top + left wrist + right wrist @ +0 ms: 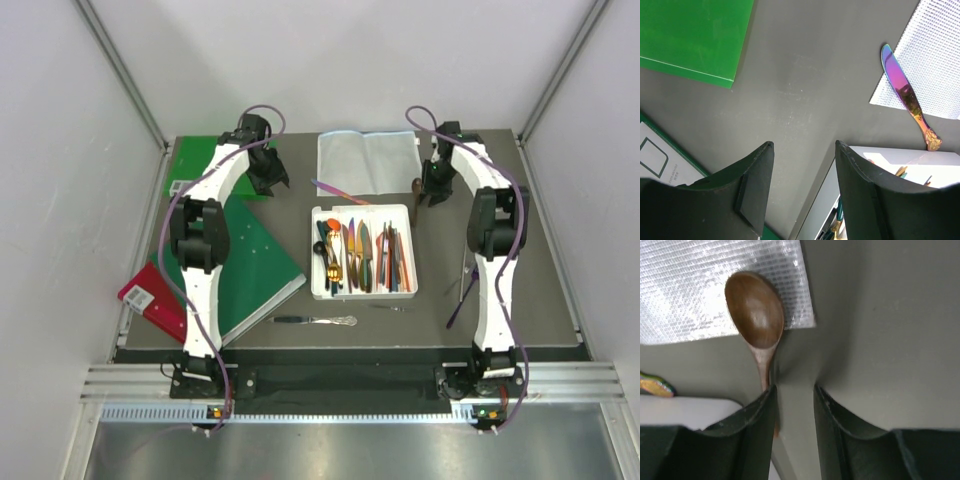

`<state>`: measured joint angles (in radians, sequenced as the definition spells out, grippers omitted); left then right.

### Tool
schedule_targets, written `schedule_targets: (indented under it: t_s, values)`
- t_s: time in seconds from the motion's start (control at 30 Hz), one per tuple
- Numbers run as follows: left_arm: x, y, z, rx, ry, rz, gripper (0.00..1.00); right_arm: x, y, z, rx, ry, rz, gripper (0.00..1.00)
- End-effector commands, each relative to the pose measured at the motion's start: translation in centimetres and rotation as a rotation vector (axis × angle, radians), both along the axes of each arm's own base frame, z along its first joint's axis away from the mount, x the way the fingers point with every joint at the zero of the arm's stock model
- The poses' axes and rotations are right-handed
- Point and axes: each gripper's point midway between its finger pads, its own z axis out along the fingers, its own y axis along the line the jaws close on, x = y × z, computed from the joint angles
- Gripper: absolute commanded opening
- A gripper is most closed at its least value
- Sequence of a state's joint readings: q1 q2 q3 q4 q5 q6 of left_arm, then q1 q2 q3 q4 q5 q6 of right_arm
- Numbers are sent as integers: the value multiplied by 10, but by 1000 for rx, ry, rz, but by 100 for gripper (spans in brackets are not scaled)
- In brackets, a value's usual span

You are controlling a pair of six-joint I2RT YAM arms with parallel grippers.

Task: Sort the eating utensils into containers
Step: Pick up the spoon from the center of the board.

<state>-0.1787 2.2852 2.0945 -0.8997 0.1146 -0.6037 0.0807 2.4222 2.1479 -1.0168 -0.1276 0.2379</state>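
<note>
Off the white tray's (362, 209) far left corner, your left gripper (804, 144) hangs open and empty. Off its far right corner, your right gripper (794, 388) stands part-open, holding nothing. The wooden spoon's (755, 310) handle lies under one finger, so centre it between the jaws before closing.

This is a robotics lab. White panel walls (60, 250) in aluminium framing (122, 75) enclose a dark grey desk (540, 300), two white-and-black robot arms (215, 190) bolted at its edge.
</note>
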Motion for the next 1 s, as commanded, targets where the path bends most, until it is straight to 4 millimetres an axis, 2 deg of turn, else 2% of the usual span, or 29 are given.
schedule_targets:
  t_s: [0.0, 0.17, 0.3, 0.4, 0.43, 0.57, 0.97]
  values:
    - [6, -4, 25, -18, -51, 4, 57, 5, 14, 23, 32, -94, 3, 36]
    - [7, -5, 26, -19, -56, 3, 57, 4, 18, 12, 22, -70, 22, 36]
    - [7, -5, 27, -18, -56, 4, 57, 6, 20, 14, 20, -79, 22, 36]
    - [6, -4, 26, -12, -53, 5, 57, 12, 17, 27, 11, -120, 10, 35]
    - [6, -4, 26, -11, -51, 5, 57, 16, 16, 37, 10, -148, 6, 35]
    - [6, -3, 25, -9, -49, 6, 57, 22, 21, 60, 36, -200, 3, 35]
    - [8, -5, 20, -9, -43, -2, 57, 29, 30, 58, 67, -192, -1, 35]
